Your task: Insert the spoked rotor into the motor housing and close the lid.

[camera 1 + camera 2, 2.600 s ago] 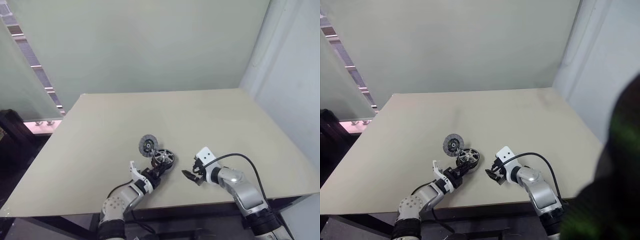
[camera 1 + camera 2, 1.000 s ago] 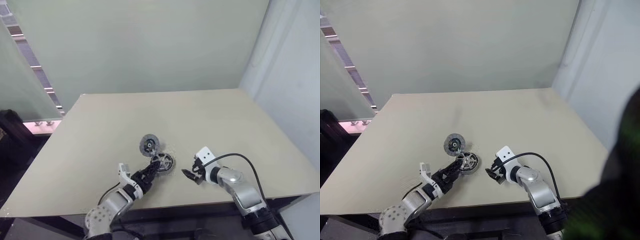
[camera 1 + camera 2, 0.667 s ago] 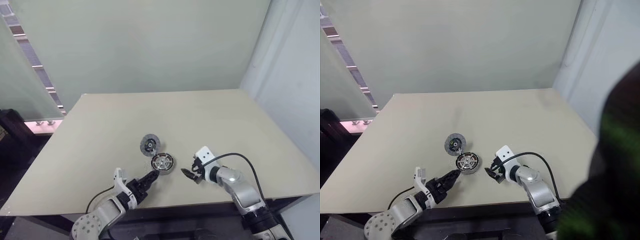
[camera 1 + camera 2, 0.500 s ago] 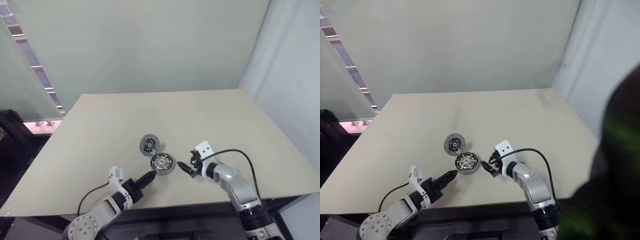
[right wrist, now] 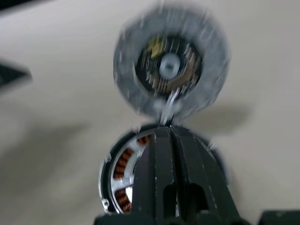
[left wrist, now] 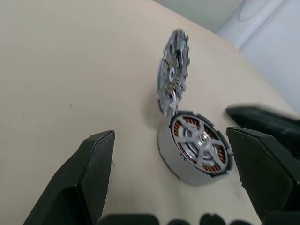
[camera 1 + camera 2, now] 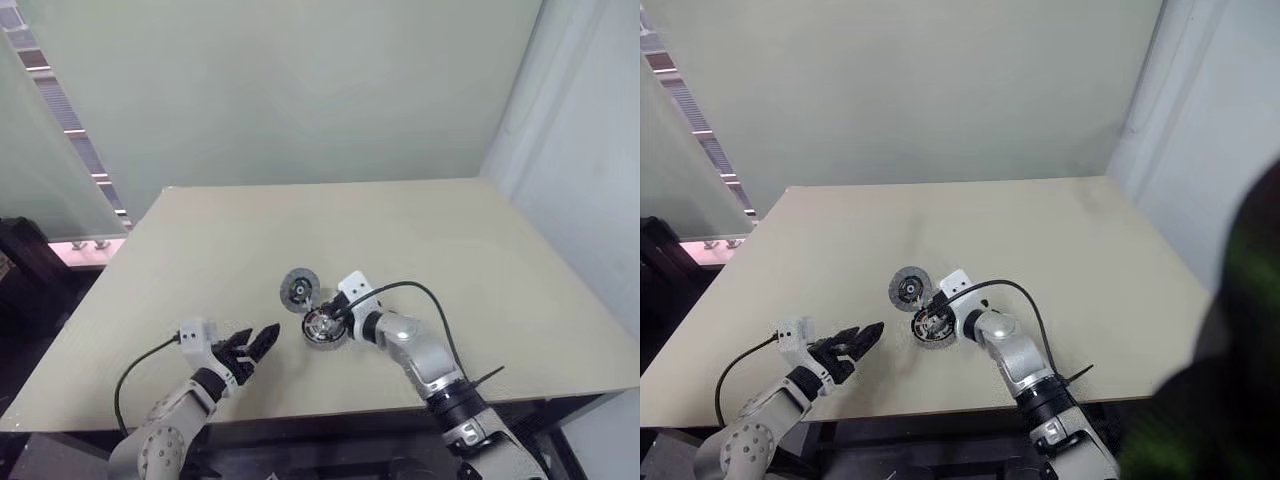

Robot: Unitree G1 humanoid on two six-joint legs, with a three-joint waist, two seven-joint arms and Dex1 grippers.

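On a beige surface (image 7: 450,250), the spoked rotor (image 6: 200,144) sits inside the motor housing (image 7: 325,328). The lid (image 7: 298,289) stands tilted against it. Right hand (image 7: 333,316), fingers together, hovers over the housing; left hand (image 7: 262,342), fingers apart, sits nearby.

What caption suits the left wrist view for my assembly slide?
Open left gripper facing the motor housing, spoked rotor seated inside, lid raised on edge behind it.

Silvery spoked rotor (image 6: 200,141) sits inside copper-wound motor housing (image 6: 174,159), dark lid (image 6: 172,71) open behind.
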